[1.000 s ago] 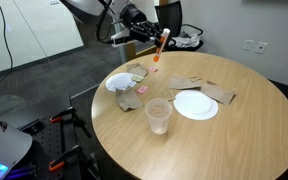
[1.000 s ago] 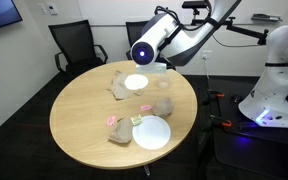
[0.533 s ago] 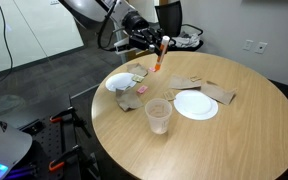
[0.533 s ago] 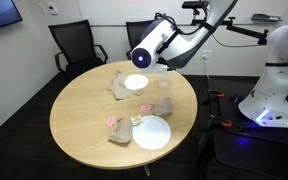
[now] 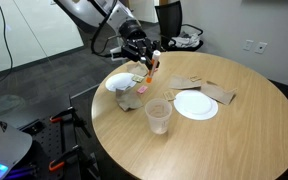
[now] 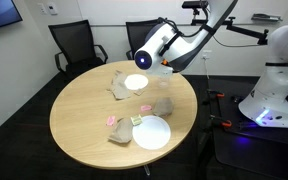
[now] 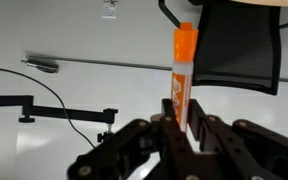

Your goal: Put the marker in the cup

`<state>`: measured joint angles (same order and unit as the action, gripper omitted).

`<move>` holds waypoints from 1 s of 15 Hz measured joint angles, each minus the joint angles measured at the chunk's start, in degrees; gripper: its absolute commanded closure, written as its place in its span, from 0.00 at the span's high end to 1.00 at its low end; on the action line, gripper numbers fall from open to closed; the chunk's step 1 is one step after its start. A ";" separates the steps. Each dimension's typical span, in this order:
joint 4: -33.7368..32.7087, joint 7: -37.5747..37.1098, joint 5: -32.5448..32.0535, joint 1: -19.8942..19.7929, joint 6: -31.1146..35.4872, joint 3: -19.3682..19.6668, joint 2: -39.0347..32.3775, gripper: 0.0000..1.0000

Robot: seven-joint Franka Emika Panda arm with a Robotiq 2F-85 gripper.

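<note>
My gripper (image 5: 144, 62) is shut on the orange-red marker (image 5: 149, 74) and holds it in the air above the round table, behind and above the clear plastic cup (image 5: 159, 115). The marker hangs below the jaws, tilted. In the wrist view the marker (image 7: 182, 70) stands up between the two fingers of the gripper (image 7: 182, 125). In an exterior view the gripper (image 6: 162, 69) hovers beyond the cup (image 6: 165, 105); the marker can be seen there.
A white plate (image 5: 195, 104) lies beside the cup, also seen in an exterior view (image 6: 151, 131). Crumpled brown paper (image 5: 219, 93), a white dish (image 5: 119, 82) and pink scraps (image 5: 142, 90) lie round it. Black chairs (image 6: 72, 45) stand behind the table.
The gripper has come down and moved toward the table's middle with the marker, closer to the cup. The marker now tilts more. The things on the table have not moved.
</note>
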<state>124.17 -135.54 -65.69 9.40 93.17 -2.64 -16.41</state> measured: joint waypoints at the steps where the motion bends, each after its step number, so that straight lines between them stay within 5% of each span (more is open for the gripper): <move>1: 0.37 -0.02 0.59 -0.26 -0.02 0.00 0.00 0.05; 15: 1.51 -3.42 0.36 -3.88 -0.09 1.01 -4.60 0.05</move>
<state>125.69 -138.97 -65.32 5.52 93.08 -1.63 -21.01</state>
